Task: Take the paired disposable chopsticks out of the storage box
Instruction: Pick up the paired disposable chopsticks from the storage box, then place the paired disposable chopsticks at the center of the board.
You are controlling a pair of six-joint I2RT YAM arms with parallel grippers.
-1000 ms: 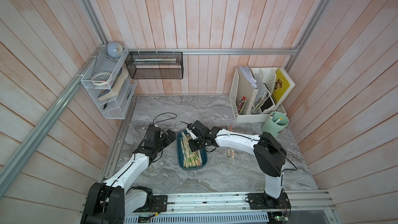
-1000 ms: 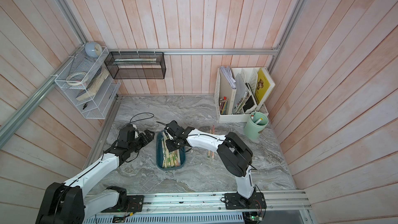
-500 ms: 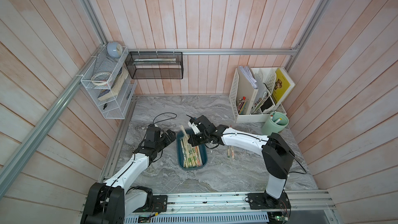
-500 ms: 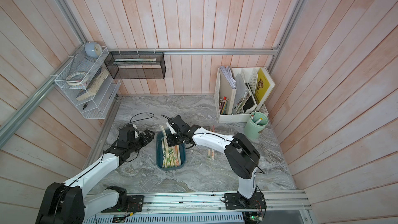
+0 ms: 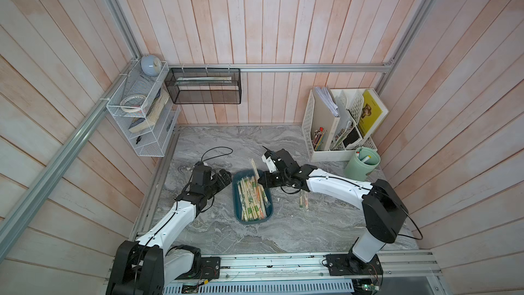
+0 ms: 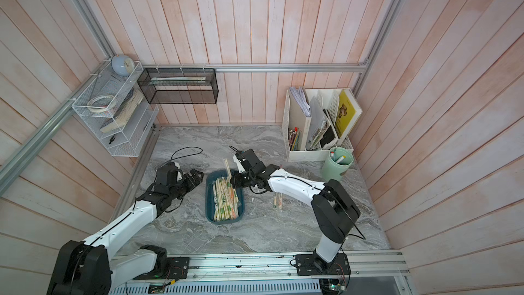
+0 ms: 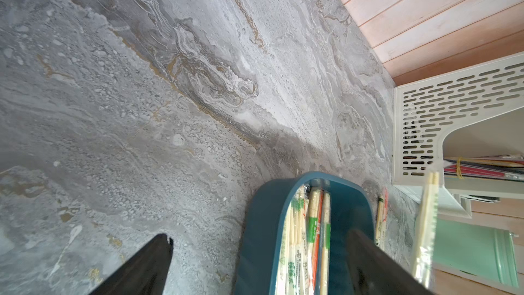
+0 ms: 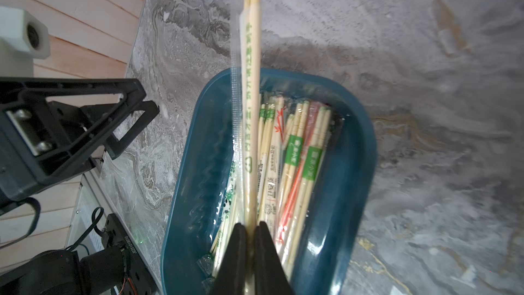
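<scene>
The storage box [image 5: 252,221] [image 6: 224,221] is a dark teal tray in mid-table, holding several paired disposable chopsticks [image 5: 251,200] [image 8: 297,151] in clear sleeves. My right gripper [image 5: 262,180] [image 8: 251,227] hangs over the box's far right corner, shut on one green-printed pair [image 5: 254,167] [image 6: 227,167] [image 8: 252,80]. That pair is raised and sticks out past the box's far rim. My left gripper [image 5: 225,178] [image 7: 259,236] stands open just left of the box's far end, holding nothing. Another pair or two [image 5: 302,200] [image 7: 381,217] lie on the table right of the box.
A white file organiser [image 5: 334,126] and a green cup [image 5: 363,163] stand at the back right. A black mesh basket [image 5: 204,86] and a white wire shelf [image 5: 141,114] hang on the walls. A black cable [image 5: 215,151] loops behind the left arm.
My right gripper has risen from the pile and drawn back toward the box's far right corner, lifting one pair with it. The left arm has not moved.
</scene>
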